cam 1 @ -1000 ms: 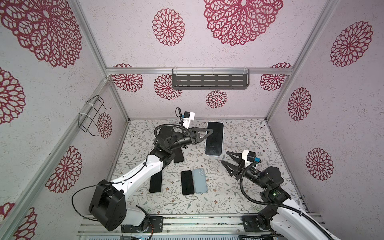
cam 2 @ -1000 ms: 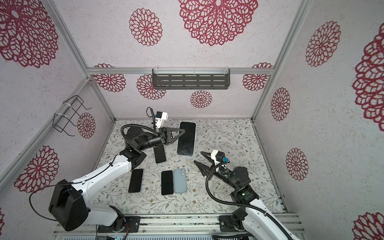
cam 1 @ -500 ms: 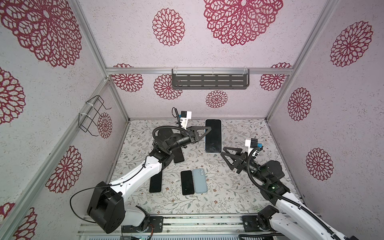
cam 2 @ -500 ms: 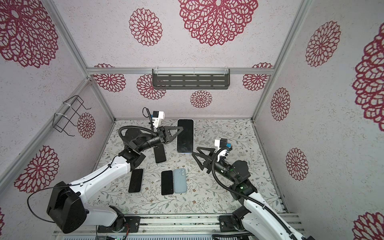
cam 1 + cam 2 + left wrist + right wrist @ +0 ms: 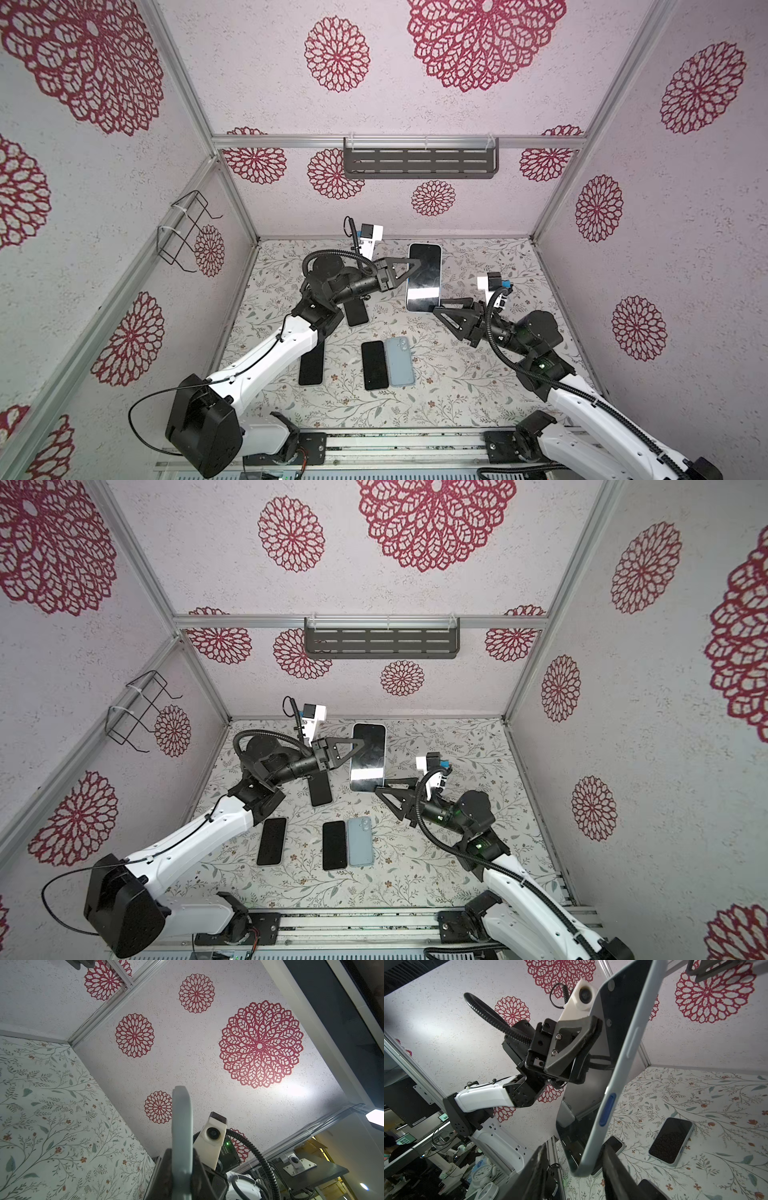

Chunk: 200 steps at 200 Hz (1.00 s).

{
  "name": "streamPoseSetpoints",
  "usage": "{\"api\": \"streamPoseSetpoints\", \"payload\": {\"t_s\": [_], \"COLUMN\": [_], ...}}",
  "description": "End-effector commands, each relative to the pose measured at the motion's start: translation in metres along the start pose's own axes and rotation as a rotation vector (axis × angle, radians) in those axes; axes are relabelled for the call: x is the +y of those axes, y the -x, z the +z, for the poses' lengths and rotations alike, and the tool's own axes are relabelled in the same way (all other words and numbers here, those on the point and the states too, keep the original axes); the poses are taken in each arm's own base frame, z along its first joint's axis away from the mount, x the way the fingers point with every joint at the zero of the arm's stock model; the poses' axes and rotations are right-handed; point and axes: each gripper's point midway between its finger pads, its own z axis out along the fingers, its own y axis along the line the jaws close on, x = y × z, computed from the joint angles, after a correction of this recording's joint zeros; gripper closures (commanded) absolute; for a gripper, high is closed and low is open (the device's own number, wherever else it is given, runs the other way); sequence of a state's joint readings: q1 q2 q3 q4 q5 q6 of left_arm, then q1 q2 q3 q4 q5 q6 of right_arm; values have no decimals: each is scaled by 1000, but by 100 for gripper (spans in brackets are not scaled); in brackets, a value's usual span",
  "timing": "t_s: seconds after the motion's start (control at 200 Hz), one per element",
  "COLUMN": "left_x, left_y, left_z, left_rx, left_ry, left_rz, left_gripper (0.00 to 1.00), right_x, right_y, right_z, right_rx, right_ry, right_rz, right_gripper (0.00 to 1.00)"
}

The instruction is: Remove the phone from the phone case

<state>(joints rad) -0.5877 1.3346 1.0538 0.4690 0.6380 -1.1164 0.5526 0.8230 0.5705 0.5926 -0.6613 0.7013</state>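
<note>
Left claw (image 5: 415, 264) clamping phone (image 5: 424, 286) edge, right claw (image 5: 438, 305) straddling bottom corner

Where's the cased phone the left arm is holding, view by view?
In a top view: cased phone, slightly right of centre.
In a top view: cased phone, slightly left of centre.
Left wrist: cased phone edge-on, a grey strip mid-picture.
Right wrist: cased phone large, slanting across the middle.
Shared landmark: floral tabletop.
</note>
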Motion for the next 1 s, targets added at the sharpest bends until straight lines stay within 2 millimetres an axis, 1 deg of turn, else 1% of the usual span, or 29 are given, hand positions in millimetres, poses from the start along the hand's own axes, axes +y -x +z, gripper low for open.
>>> {"api": "streamPoseSetpoints", "payload": {"t_s": [0.0, 0.135, 0.23, 0.455, 0.57, 0.626, 0.706, 0.841, 0.996], "left_x": [-38, -35, -36, -36, -37, -37, -35, -32, -31], "left_y": [14, 12, 13, 14, 14, 14, 13, 16, 26], "left_z": [-5, -5, -5, -5, -4, -4, -4, -3, 4], "left_rx": [-36, -33, -37, -37, -35, -32, -29, -41, -52], "left_ry": [-80, -75, -75, -72, -74, -75, -68, -60, -46], "left_rz": [84, 83, 85, 86, 90, 91, 86, 74, 11], "left_gripper": [100, 100, 100, 100, 100, 100, 100, 100, 100], "right_x": [18, 21, 21, 25, 29, 29, 31, 30, 34], "right_y": [12, 12, 7, 6, 7, 7, 4, -9, -26], "right_z": [0, 1, 2, 1, 2, 2, 2, 3, 0], "right_rx": [-22, -11, 11, 16, 16, 16, 28, 76, 127], "right_ry": [61, 80, 96, 116, 135, 140, 156, 196, 247], "right_rz": [-33, -37, -30, -34, -41, -48, -58, -90, -262], "right_gripper": [56, 65, 68, 80, 92, 100, 100, 100, 100]}}
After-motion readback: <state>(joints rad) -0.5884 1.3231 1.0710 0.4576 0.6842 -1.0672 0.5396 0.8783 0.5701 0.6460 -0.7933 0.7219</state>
